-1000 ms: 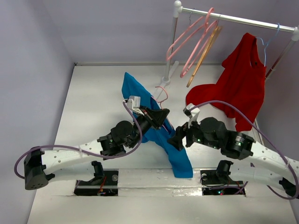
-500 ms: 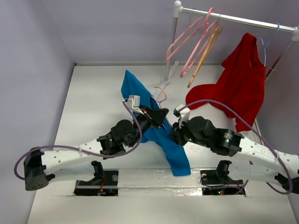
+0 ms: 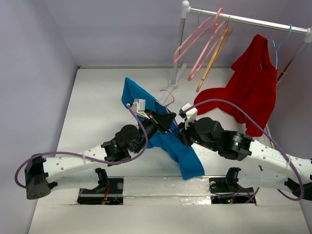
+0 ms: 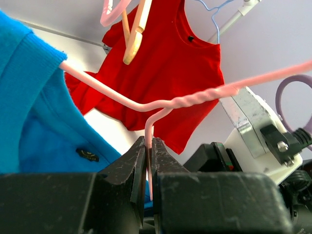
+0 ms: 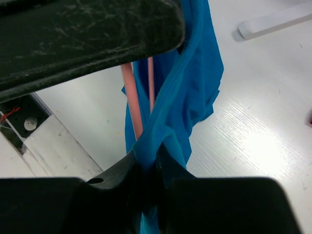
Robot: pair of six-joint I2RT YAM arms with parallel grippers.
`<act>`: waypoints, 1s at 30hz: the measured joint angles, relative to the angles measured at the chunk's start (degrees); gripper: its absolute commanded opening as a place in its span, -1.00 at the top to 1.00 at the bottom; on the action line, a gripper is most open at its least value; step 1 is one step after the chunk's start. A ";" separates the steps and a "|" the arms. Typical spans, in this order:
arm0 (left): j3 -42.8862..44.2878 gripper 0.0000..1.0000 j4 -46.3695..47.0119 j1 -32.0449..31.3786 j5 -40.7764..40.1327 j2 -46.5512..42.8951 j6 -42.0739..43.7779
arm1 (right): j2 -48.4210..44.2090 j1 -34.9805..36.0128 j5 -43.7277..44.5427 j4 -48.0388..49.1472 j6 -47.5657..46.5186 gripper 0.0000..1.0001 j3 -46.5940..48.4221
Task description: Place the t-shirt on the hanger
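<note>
Left wrist footage showed the left gripper (image 4: 148, 146) clamped on the wire stem of the hanger (image 4: 146, 104), one pink arm of which was hidden under the t-shirt (image 4: 34, 107). An edge of the t-shirt was pinched between the closed fingers of the right gripper (image 5: 148, 158). The blue cloth was held draped between both arms above the table (image 3: 97, 97), left of the red garment (image 3: 253, 83).

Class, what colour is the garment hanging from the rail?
Plain red cloth garment, clearest in the top external view.
</note>
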 measured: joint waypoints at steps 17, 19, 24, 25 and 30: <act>1.42 -0.26 -6.88 -0.70 -1.03 -12.41 9.75 | -13.60 0.22 1.49 -5.09 4.96 1.00 -1.27; 0.48 -0.24 -7.02 -0.61 -3.85 -15.58 10.32 | -15.56 0.22 1.64 -6.99 6.01 1.00 -1.27; 0.24 -0.23 -7.28 0.98 -6.93 -17.42 11.21 | -19.78 0.22 1.38 -11.06 7.91 1.00 -1.27; 0.24 -0.23 -7.28 1.09 -6.86 -16.92 11.34 | -21.03 0.22 1.20 -11.80 8.33 1.00 -1.27; 0.24 -0.23 -7.28 1.16 -4.61 -12.81 12.59 | -26.32 0.22 2.10 -19.21 10.71 1.00 1.05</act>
